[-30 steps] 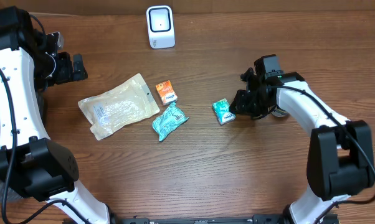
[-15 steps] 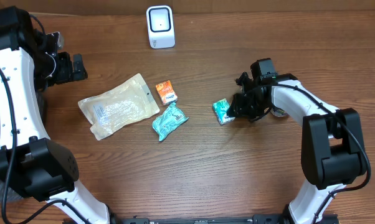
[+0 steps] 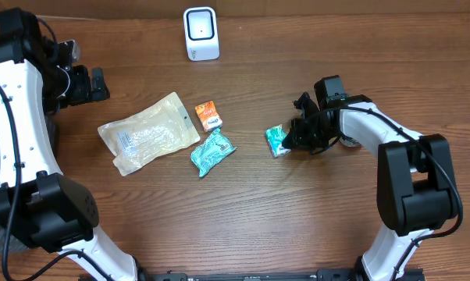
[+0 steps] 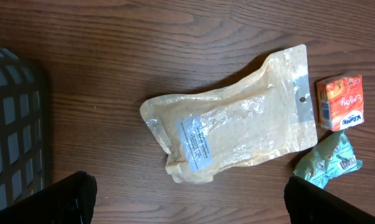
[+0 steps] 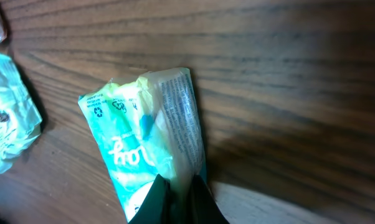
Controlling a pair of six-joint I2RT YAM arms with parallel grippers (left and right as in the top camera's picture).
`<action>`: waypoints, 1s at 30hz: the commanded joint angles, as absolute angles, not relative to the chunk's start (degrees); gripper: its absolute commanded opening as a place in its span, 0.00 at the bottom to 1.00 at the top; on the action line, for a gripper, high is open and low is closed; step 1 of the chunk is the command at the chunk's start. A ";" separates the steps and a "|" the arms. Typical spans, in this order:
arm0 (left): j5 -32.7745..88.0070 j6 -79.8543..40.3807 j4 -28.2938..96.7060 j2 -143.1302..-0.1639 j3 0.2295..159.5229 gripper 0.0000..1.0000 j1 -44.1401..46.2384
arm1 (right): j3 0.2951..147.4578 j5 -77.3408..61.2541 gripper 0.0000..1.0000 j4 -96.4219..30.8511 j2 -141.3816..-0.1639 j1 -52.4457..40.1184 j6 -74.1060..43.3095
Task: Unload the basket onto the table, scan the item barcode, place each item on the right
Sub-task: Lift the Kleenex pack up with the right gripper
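The green packet (image 3: 277, 140) is a small glossy film sachet, crinkled, with a clear sealed edge carrying fine print, seen close in the right wrist view (image 5: 147, 155). It lies on the brown wood-grain table (image 3: 243, 226), right of centre.

To its left I see a crumpled teal wrapper (image 3: 212, 152), a small orange carton (image 3: 208, 115) just beyond it, and a flat, clear yellowish pouch (image 3: 149, 133) with a white label. The white boxy scanner (image 3: 201, 33) stands upright at the far edge, well apart from the packet, with nothing between them.

My right gripper (image 3: 291, 140) reaches in low from the right, its dark fingertips (image 5: 175, 199) pinched together on the packet's end. My left gripper (image 3: 94, 84) hangs at the far left with its jaws spread wide, holding nothing.
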State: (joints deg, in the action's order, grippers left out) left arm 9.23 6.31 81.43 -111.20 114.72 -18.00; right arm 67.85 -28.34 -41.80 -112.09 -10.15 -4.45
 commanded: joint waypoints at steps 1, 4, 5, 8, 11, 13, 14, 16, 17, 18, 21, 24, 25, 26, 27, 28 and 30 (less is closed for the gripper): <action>9.89 5.98 81.38 -110.48 115.85 1.00 -17.56 | 68.07 -32.01 0.04 -44.42 -112.90 -10.04 -4.23; 9.91 5.98 81.38 -110.48 115.85 1.00 -17.56 | 70.54 -35.33 0.04 -48.25 -110.50 -9.82 -4.21; 9.91 5.98 81.38 -110.48 115.85 1.00 -17.56 | 71.50 -36.99 0.04 -49.56 -109.36 -9.72 -4.16; 9.91 5.98 81.38 -110.48 115.85 1.00 -17.56 | 73.58 -42.22 0.04 -51.62 -105.65 -9.50 -4.16; 9.91 5.98 81.38 -110.48 115.85 1.00 -17.56 | 74.83 -46.81 0.04 -52.23 -102.91 -8.93 -4.16; 9.91 5.98 81.38 -110.48 115.85 1.00 -17.56 | 75.02 -50.39 0.04 -52.25 -101.16 -8.32 -4.16; 9.91 5.98 81.38 -110.48 115.85 1.00 -17.56 | 75.02 -52.03 0.04 -52.29 -100.44 -7.97 -4.16; 9.91 5.98 81.38 -110.48 115.85 0.99 -17.56 | 75.02 -57.47 0.04 -52.23 -98.83 -7.07 -4.16; 9.91 5.98 81.38 -110.48 115.85 0.99 -17.56 | 75.02 -60.31 0.04 -52.14 -98.28 -6.59 -4.16; 9.89 5.98 81.38 -110.48 115.85 1.00 -17.56 | 75.02 -64.42 0.04 -51.92 -97.62 -5.91 -4.16; 9.91 5.98 81.38 -110.48 115.87 1.00 -17.56 | 75.02 -76.69 0.04 -50.65 -96.23 -3.44 -4.21; 9.89 5.98 81.38 -110.48 115.87 1.00 -17.56 | 75.02 -88.27 0.04 -48.90 -96.07 -0.49 -4.23; 9.89 5.98 81.38 -110.48 115.85 1.00 -17.56 | 75.02 -89.95 0.04 -48.56 -96.07 0.27 -4.51; 9.91 5.98 81.38 -110.48 115.85 1.00 -17.56 | 75.05 -89.93 0.04 -48.31 -96.05 1.06 -6.22; 9.91 5.98 81.38 -110.48 115.85 1.00 -17.56 | 75.02 -89.95 0.04 -48.31 -96.05 2.07 -7.73; 9.91 5.98 81.38 -110.48 115.85 0.99 -17.56 | 75.02 -89.95 0.04 -48.31 -96.05 2.70 -8.14; 9.91 5.98 81.38 -110.48 115.85 0.99 -17.56 | 75.02 -89.95 0.04 -48.31 -96.05 3.66 -9.30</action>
